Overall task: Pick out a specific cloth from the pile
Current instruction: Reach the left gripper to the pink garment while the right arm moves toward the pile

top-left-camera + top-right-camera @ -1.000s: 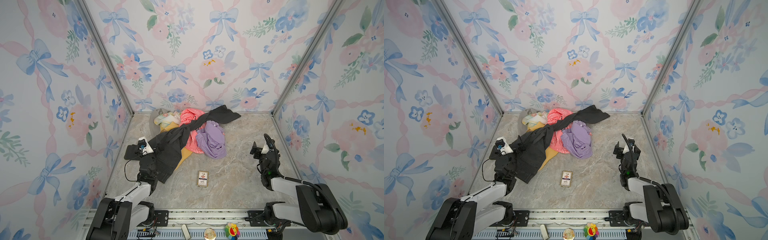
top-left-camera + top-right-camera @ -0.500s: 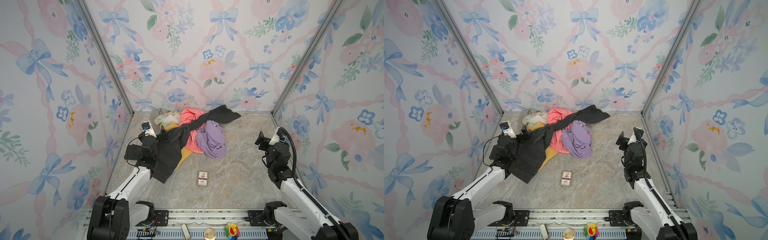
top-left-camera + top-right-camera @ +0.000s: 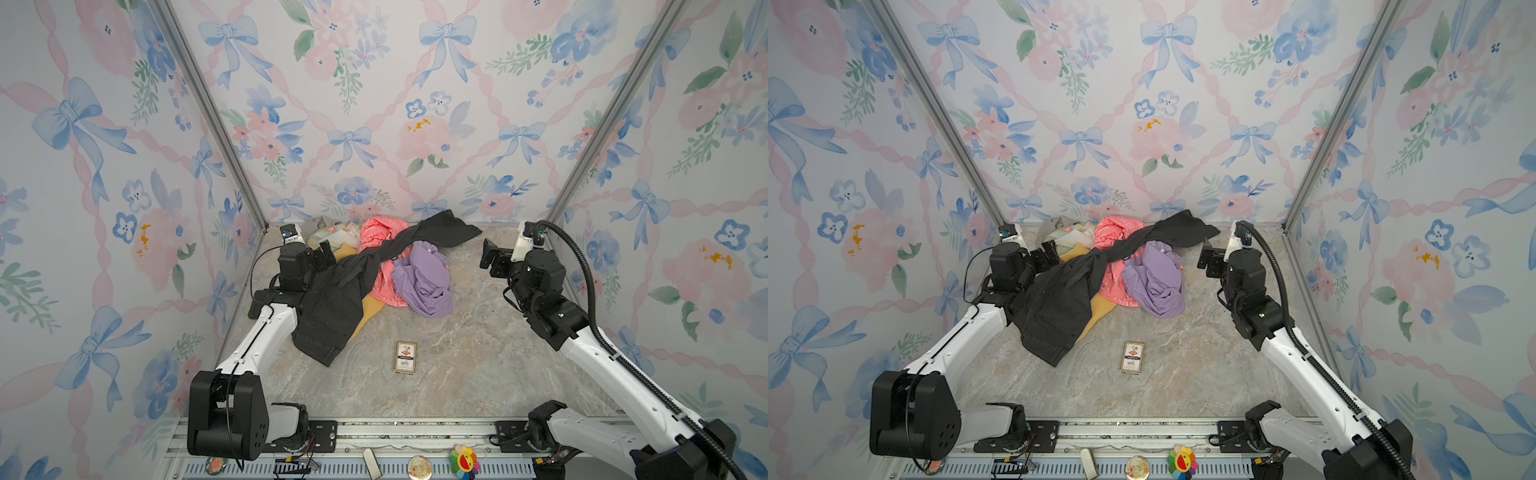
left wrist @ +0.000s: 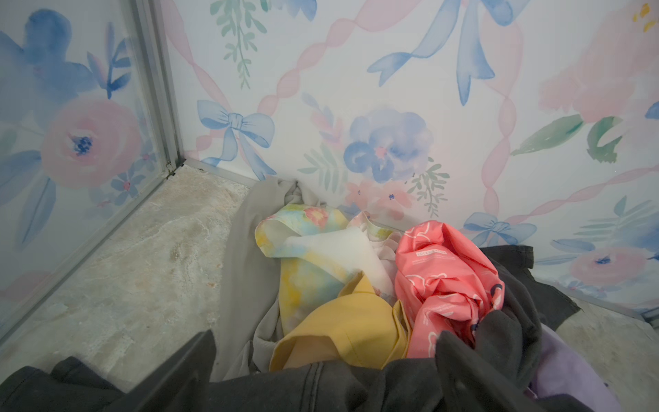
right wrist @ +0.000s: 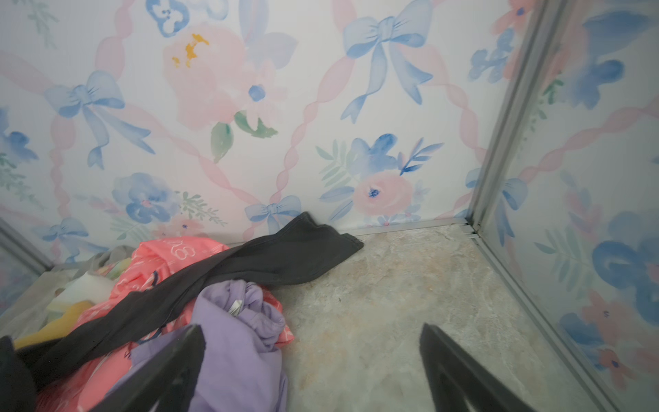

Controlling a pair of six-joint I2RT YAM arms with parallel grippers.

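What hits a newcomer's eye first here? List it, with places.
The heap of clothes at the back of the marble table grabs attention first: the coral-pink cloth glows in its middle, with dark grey jeans slung across it and a lilac cloth bunched on its right. In front, a small card pack lies alone, and bow-and-flower wallpaper covers every wall.

Floral wallpaper walls (image 3: 374, 104) (blue bows, pink ribbons); marbled grey floor (image 3: 457, 353); metal corner posts (image 3: 212, 112).
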